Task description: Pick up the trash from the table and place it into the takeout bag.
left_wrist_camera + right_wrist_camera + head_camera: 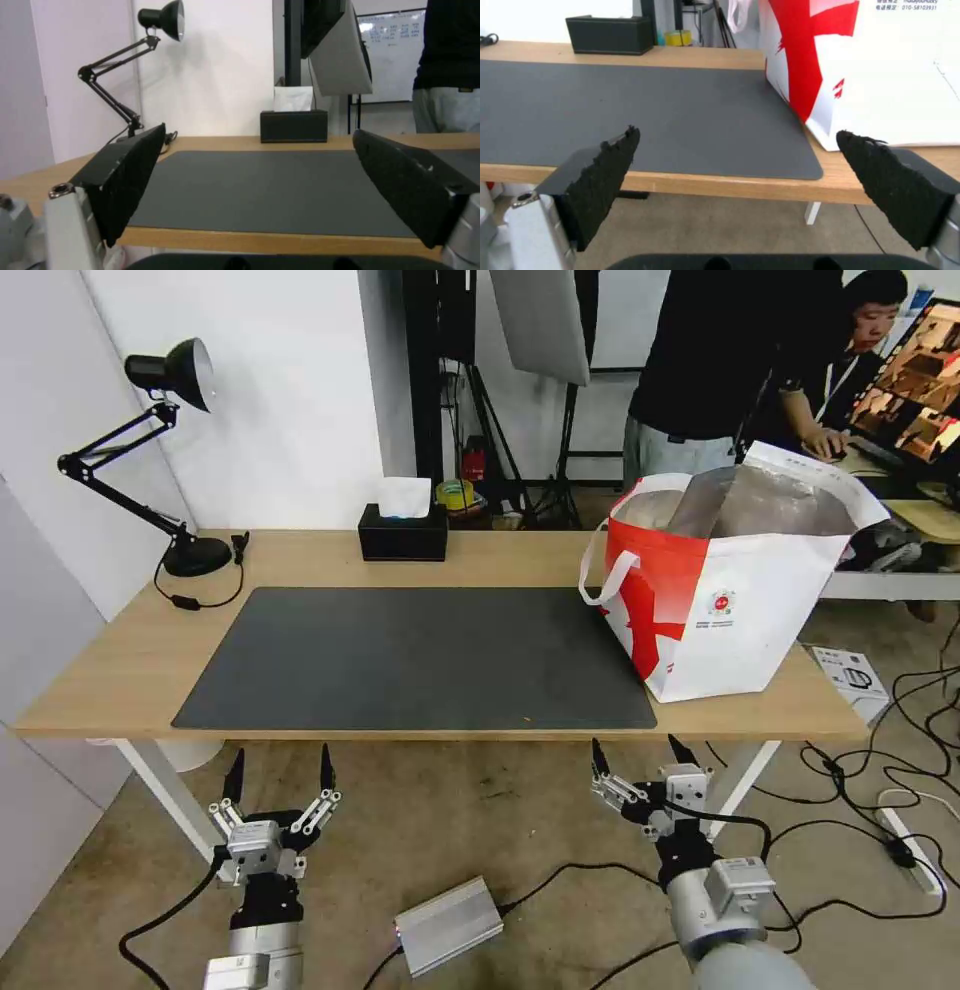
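Nearest the head camera, the left gripper (280, 770) and right gripper (643, 754) are held in front of the table's (120, 670) near edge, both with fingers spread wide and holding nothing, apparently parked clear of the work. No trash lies on the smooth dark mat (415, 655) or the pale wood around it; the boxy red-and-white bag (730, 590) stands upright at the table's right end, its foil-lined mouth gaping, so whatever trash there is may already be inside, though its contents are hidden.
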